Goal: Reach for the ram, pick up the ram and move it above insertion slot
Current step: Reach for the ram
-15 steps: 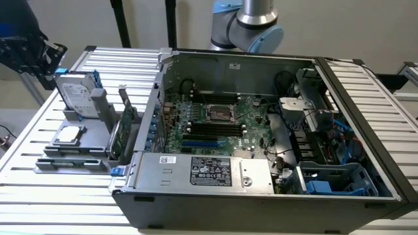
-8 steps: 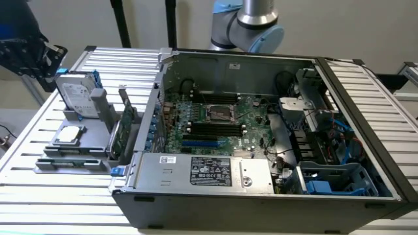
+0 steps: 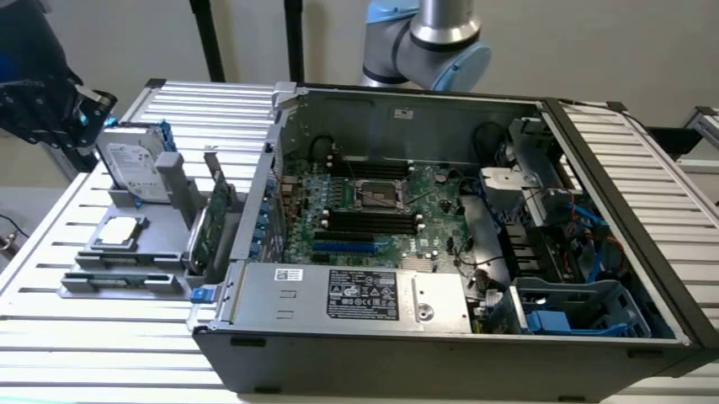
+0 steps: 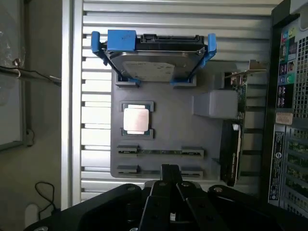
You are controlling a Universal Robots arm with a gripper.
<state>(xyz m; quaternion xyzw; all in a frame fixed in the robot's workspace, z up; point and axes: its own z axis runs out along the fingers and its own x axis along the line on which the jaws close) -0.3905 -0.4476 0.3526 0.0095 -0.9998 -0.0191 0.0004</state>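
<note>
Gripper has its jaws clenched together with nothing between them, and it sits over the near end of the gray fixture tray, not touching any part. The ram stands on edge in small gray holders on that tray, just near-side of the CPU chip, ungrasped. The hard drive stands in blue brackets at the tray's far end. A green expansion card stands upright along the tray edge closest to the open computer case. The tray rests on the slatted metal table, on the exterior view's left of the case. Inside the case, the motherboard carries the insertion slot, one of several parallel black sockets on the near side of the CPU socket, with a shorter blue slot nearer again. The slots are bare. The ram is well apart from the slots, outside the case. An arm link shows behind the far wall of the case.
</note>
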